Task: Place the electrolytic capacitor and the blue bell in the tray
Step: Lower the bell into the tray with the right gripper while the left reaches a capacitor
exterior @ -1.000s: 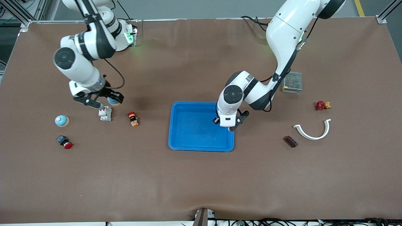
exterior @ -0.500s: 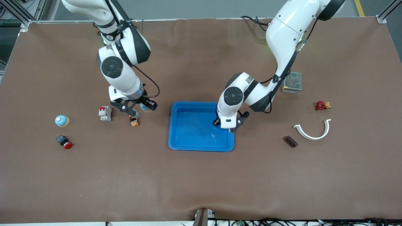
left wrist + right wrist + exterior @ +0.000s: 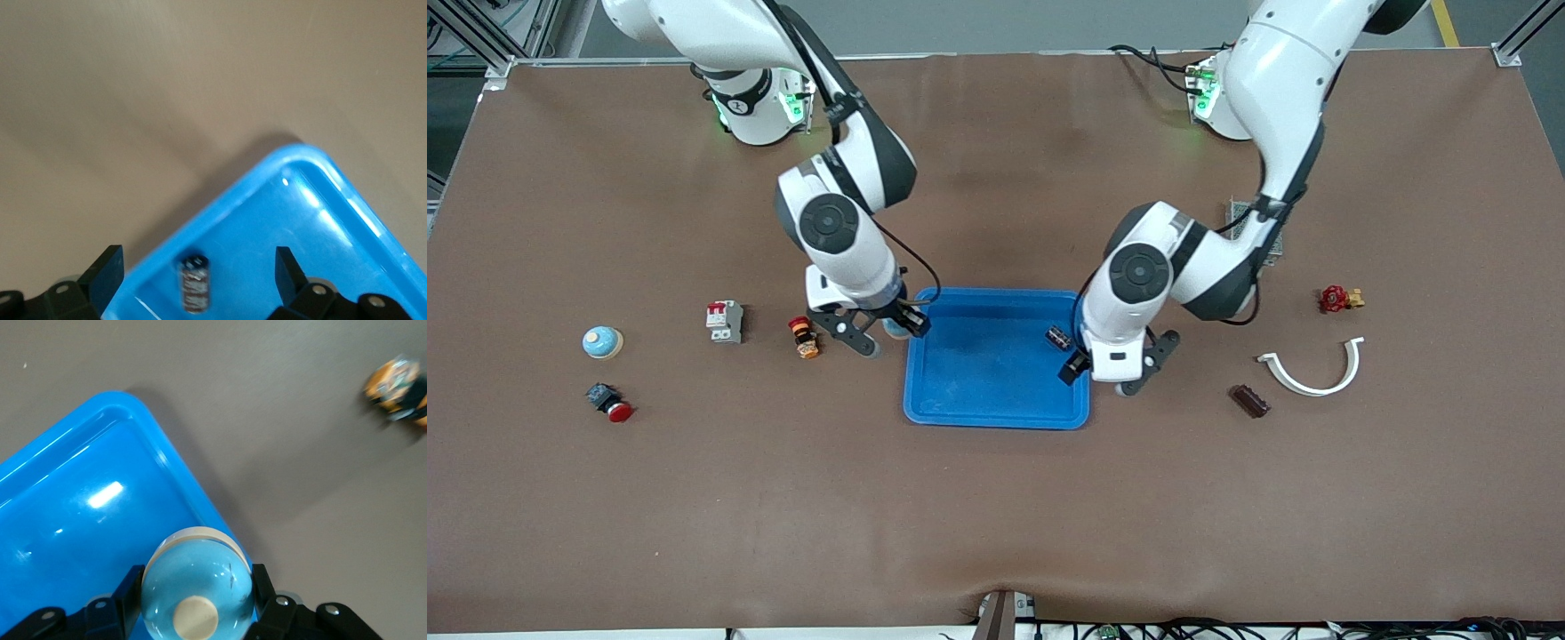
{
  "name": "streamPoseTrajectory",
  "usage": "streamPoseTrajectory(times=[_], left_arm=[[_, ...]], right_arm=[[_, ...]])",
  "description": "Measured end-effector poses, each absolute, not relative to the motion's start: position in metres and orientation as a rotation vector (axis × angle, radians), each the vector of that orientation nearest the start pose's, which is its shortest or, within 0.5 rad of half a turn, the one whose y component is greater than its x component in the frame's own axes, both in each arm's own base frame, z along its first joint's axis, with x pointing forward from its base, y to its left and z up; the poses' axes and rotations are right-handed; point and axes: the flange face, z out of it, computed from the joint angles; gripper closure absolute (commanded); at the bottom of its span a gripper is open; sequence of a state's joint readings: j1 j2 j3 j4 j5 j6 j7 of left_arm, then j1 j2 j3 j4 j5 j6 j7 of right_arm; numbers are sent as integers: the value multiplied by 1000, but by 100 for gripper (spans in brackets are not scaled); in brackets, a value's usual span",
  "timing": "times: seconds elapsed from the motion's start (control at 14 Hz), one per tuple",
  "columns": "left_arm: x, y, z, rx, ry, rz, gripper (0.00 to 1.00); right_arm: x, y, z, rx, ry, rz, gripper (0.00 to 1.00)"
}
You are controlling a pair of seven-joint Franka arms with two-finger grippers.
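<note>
The blue tray point(image 3: 960, 411) lies mid-table. A small dark electrolytic capacitor point(image 3: 1059, 338) rests inside it, close to the rim toward the left arm's end. My left gripper point(image 3: 1110, 369) hangs open over that rim. In the left wrist view the capacitor point(image 3: 194, 283) lies free on the tray floor point(image 3: 320, 227), between the spread fingers point(image 3: 103, 277). My right gripper point(image 3: 887, 329) is shut on a blue bell point(image 3: 198, 587) with a cream button. It hovers over the tray's rim point(image 3: 180, 473) toward the right arm's end.
Toward the right arm's end lie an orange-and-red switch point(image 3: 804, 336), a circuit breaker point(image 3: 725, 320), a second blue bell point(image 3: 602, 342) and a red push button point(image 3: 611, 404). Toward the left arm's end lie a brown block point(image 3: 1249, 400), a white curved piece point(image 3: 1312, 369), a red valve point(image 3: 1336, 299) and a mesh box point(image 3: 1272, 244).
The left gripper opened, leaving the capacitor in the tray, and shifted toward the left arm's end. The right arm carried the bell from beside the circuit breaker to the tray's rim.
</note>
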State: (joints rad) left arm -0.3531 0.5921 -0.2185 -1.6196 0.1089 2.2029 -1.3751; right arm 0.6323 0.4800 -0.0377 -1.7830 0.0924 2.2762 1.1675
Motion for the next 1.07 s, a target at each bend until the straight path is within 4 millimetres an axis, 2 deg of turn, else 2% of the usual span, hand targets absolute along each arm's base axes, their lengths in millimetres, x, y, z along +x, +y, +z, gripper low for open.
streamPoseTrajectory(times=[0.21, 0.43, 0.57, 0.71, 1.07], left_arm=[[610, -308, 305, -2947, -1059, 57, 0], [631, -244, 305, -2944, -964, 107, 0], [644, -198, 298, -2935, -974, 128, 0], [652, -163, 286, -2908, -1021, 154, 0], [663, -118, 247, -2823, -1071, 106, 6]], right_arm=[[544, 407, 255, -2948, 994, 59, 100], [539, 427, 235, -2937, 1002, 43, 100], [531, 436, 228, -2941, 997, 43, 100], [523, 445, 221, -2952, 990, 49, 100], [514, 447, 195, -2981, 985, 61, 100]])
